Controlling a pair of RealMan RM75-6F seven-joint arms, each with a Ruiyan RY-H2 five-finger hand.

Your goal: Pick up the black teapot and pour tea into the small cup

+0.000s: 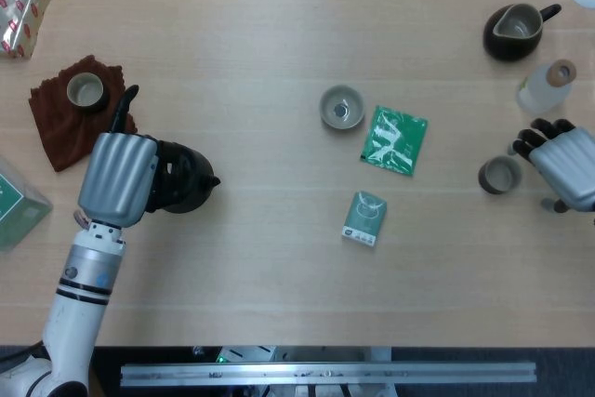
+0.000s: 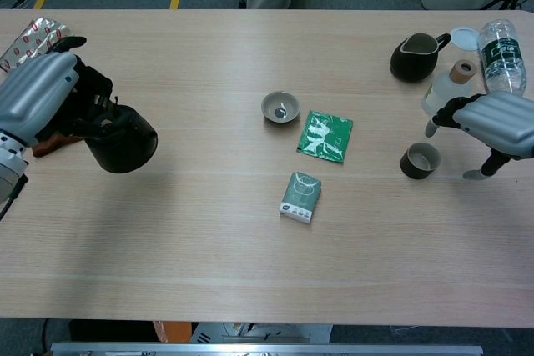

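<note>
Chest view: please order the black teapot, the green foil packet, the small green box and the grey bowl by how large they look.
1. black teapot, nearer the camera
2. green foil packet
3. small green box and grey bowl look alike; I cannot rank them.

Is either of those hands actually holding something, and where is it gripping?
The left hand grips the black teapot by its upper rear side, lifted off the table. The right hand holds nothing.
</note>
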